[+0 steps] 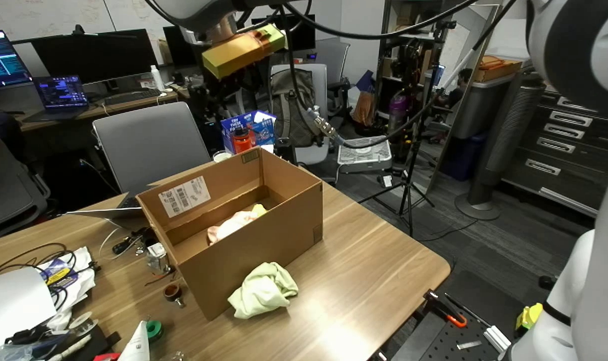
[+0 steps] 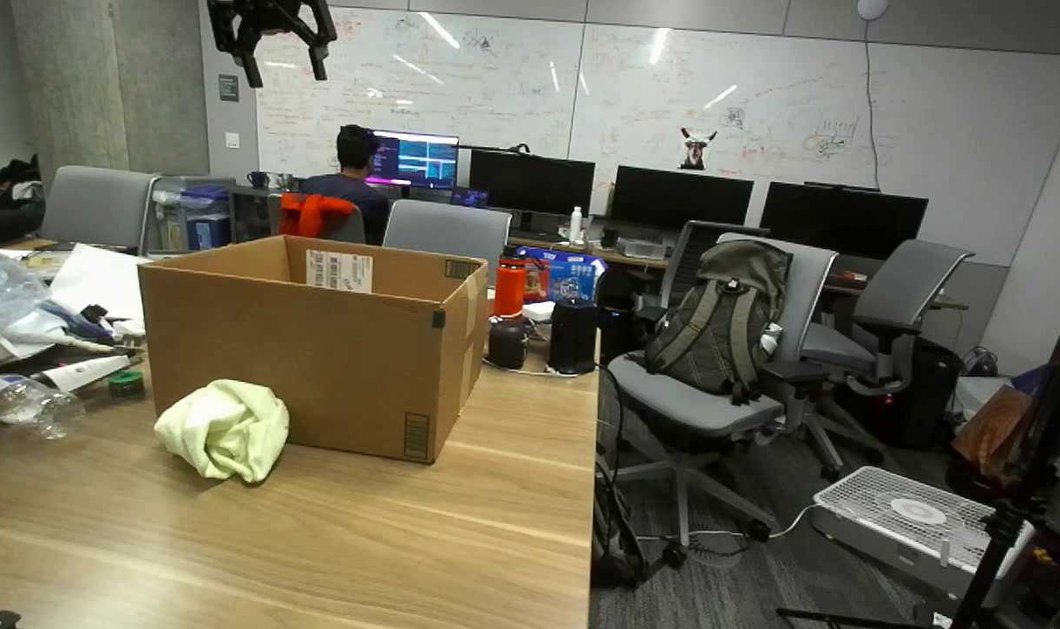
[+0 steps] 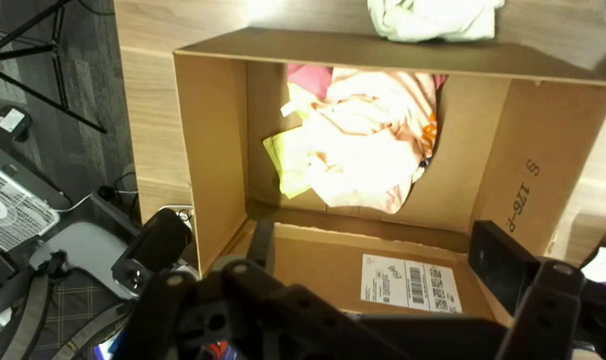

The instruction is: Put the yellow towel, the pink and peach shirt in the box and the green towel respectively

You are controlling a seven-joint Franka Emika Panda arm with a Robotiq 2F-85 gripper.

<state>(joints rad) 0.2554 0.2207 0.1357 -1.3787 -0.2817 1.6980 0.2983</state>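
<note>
Wrist view: shirt [image 3: 365, 137] crumpled, peach and pink.

Office with a lab side — a row of monitors [image 2: 684, 208], grey swivel chairs [image 2: 704, 414], a wide whiteboard [image 2: 634, 100] covered in faint writing — and a robot arm [image 1: 602, 271] beside a wooden table [image 1: 366, 265].

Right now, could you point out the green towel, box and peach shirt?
Green towel [image 2: 224, 430], in an exterior view: its crumpled middle.
Box [image 2: 320, 358], in an exterior view: its long outer wall.
Peach shirt [image 3: 365, 142], in the wrist view: its brightly lit middle.
</note>
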